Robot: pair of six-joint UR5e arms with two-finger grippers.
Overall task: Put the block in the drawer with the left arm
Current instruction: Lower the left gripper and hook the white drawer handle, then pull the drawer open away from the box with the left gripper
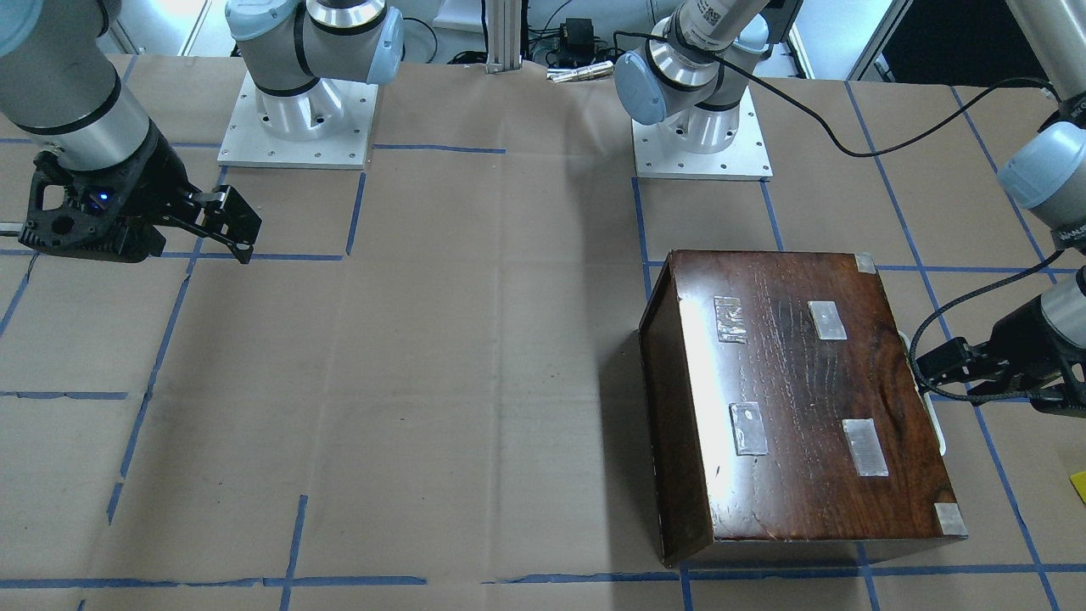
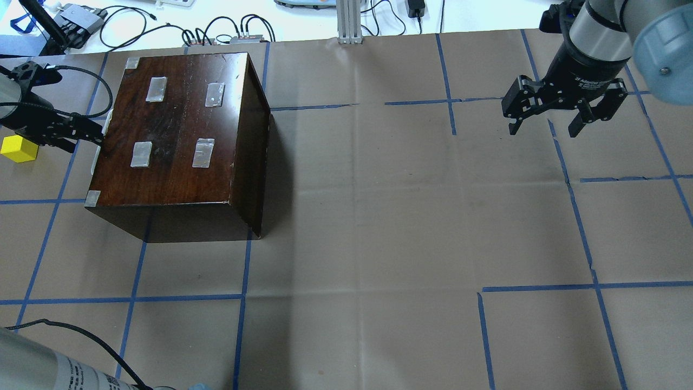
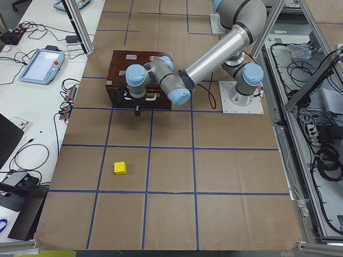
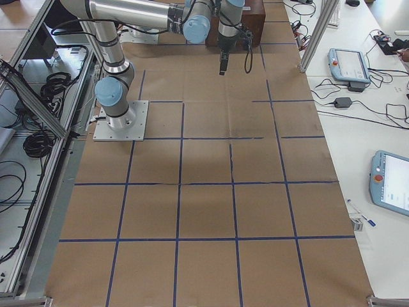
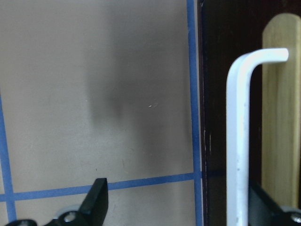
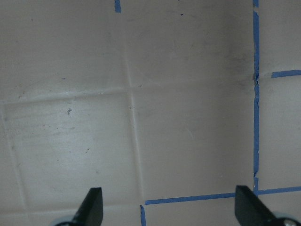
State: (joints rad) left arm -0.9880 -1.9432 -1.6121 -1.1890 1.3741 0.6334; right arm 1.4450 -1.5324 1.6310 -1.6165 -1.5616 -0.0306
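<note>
Facing the robot, the front camera has the left end effector (image 1: pixel 923 369) level with the white handle (image 1: pixel 936 428) on the dark cabinet (image 1: pixel 789 399). The yellow block (image 1: pixel 1079 485) is a sliver at the picture's edge, on the worktop (image 1: pixel 475 356) beyond that end effector. The right end effector (image 1: pixel 237 227) hangs far across, spread wide and gripping nothing.

From overhead, the block lies on the far side of the left end effector from the cabinet.

The left-side camera shows the block alone on the worktop, well apart from the cabinet and the left arm (image 3: pixel 209 61).

At the left wrist, the fingers (image 5: pixel 99 200) stand wide apart. The handle is between them, close to one and unclamped. Behind it are the dark front of the drawer (image 5: pixel 214 70) and a pale wood strip (image 5: pixel 281 108).

The right wrist view shows spread fingertips (image 6: pixel 91 205) over brown paper and blue tape lines (image 6: pixel 256 117).
</note>
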